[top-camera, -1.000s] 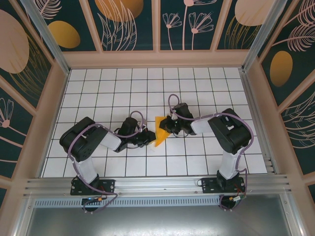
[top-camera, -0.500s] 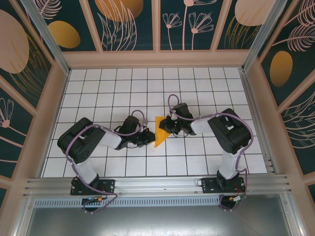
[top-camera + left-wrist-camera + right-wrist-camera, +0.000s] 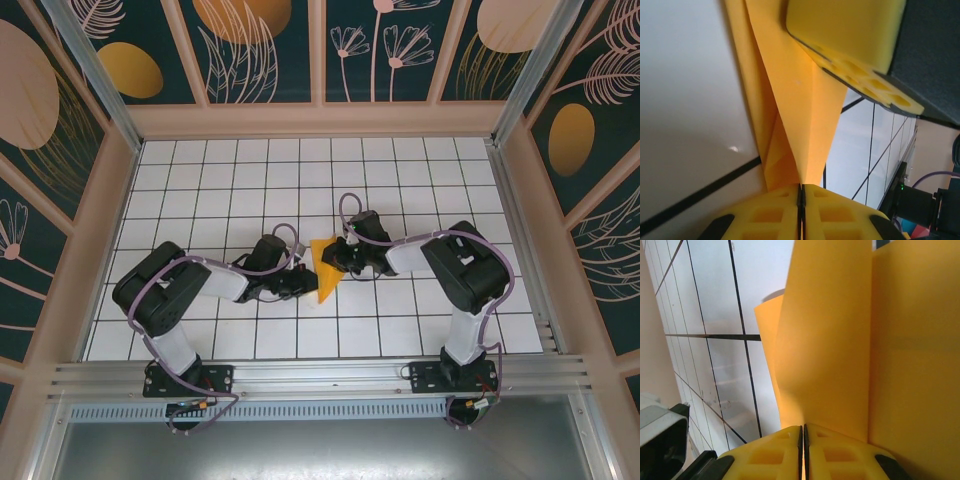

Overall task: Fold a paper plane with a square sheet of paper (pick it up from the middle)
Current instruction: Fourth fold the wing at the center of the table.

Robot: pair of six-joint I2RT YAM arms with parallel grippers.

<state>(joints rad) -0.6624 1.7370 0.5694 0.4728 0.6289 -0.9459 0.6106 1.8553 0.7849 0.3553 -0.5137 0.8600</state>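
Table (image 3: 220,190) with white tiles takes most of the room, and the left arm (image 3: 165,290) and the right arm (image 3: 465,270) reach toward its middle from the near edge. Between them is the paper (image 3: 324,270), which is not a flat square now. From above it looks like a narrow orange-yellow wedge, wide at the far end and pointed toward the near side. From the left wrist I see several layers and slanted creases in it, so I judge that most of the folds are made. It is not finished yet, I think: perhaps the wings need one more fold, and both arms have to let it go.

The left gripper (image 3: 801,190) is clamped on the paper, its jaws pressed together with the sheet coming out between them. The right gripper (image 3: 803,430) is clamped on the paper too, from the other side. Whether the paper touches the table or hangs just over it, I cannot tell.

No brand, label or writing can be read anywhere.
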